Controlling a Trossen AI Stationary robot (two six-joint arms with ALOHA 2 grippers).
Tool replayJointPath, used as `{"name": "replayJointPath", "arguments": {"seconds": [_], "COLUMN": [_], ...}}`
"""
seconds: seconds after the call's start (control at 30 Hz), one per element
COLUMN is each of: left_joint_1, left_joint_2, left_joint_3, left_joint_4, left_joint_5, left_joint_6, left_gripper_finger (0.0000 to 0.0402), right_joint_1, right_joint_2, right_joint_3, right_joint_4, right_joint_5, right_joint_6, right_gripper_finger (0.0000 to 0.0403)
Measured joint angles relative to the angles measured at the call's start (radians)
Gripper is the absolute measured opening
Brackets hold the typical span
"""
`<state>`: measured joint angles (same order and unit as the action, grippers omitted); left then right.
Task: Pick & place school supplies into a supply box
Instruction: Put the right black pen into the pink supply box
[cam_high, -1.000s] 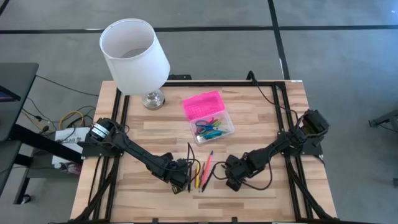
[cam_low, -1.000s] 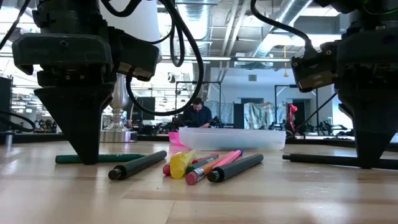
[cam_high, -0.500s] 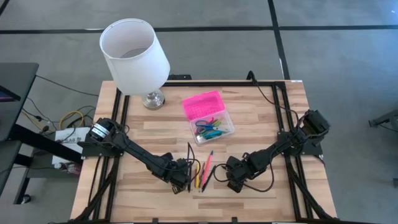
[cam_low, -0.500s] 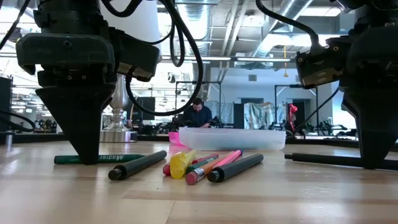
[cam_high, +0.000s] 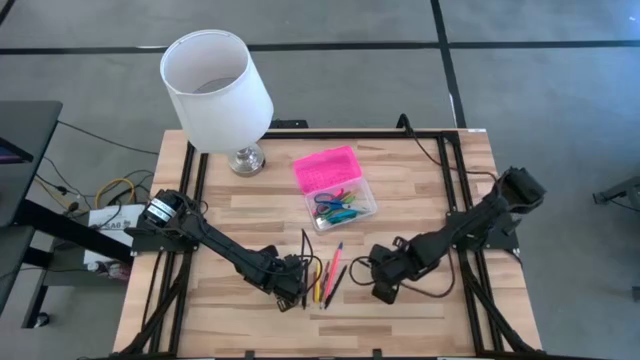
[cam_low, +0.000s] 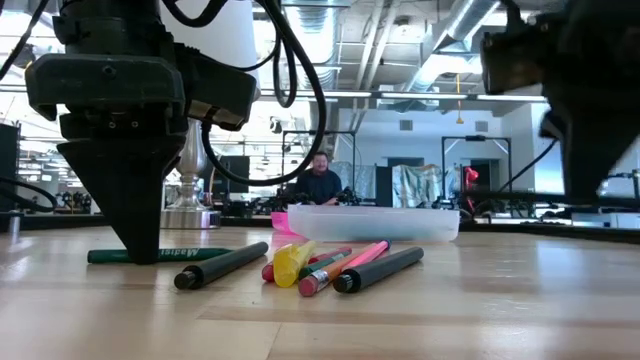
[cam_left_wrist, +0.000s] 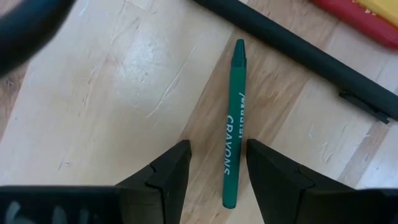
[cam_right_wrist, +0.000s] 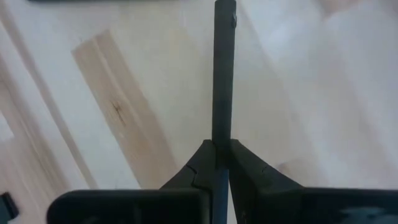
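Supply box (cam_high: 336, 186) sits open mid tabletop (cam_high: 410, 190), pink lid up, scissors (cam_high: 333, 205) inside. Pens (cam_high: 325, 272) lie in front of box. Right gripper (cam_right_wrist: 221, 155) right of pens, jaws pinched on thin black pen (cam_right_wrist: 224, 74). Left gripper (cam_left_wrist: 217, 163) left of pens, jaws open around green crayon (cam_left_wrist: 234, 124). Lamp (cam_high: 216, 92) behind box.

Right gripper (cam_right_wrist: 221, 163) clamped on a thin black pen (cam_right_wrist: 224, 74), above wooden table (cam_right_wrist: 323, 93)
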<state>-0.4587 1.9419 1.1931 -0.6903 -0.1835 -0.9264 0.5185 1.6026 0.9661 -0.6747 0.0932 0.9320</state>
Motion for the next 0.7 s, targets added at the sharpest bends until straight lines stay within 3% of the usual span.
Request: {"name": "replayJointPath", "arguments": {"seconds": [0.23,0.47,0.7], "left_joint_1": [0.000,0.000,0.000], "left_joint_2": [0.000,0.000,0.000], "left_joint_3": [0.000,0.000,0.000], "left_joint_4": [0.004,0.016,0.033], "left_joint_5": [-0.011,-0.032,-0.043], "left_joint_6": [-0.012,-0.044,-0.082], "left_gripper_finger": [0.0155,0.0155,0.0155], "right_joint_1": [-0.143,-0.393,-0.590], "right_joint_2": [-0.103,-0.110,-0.110], "right_joint_3": [0.002,0.002,0.002], "right_joint_4": [-0.023,0.016,0.132], "right_joint_5": [0.070,0.066,0.010], "right_joint_6": [-0.296,-0.712,-0.968], "right_gripper_finger": [0.0013,0.0018,0.0017]}}
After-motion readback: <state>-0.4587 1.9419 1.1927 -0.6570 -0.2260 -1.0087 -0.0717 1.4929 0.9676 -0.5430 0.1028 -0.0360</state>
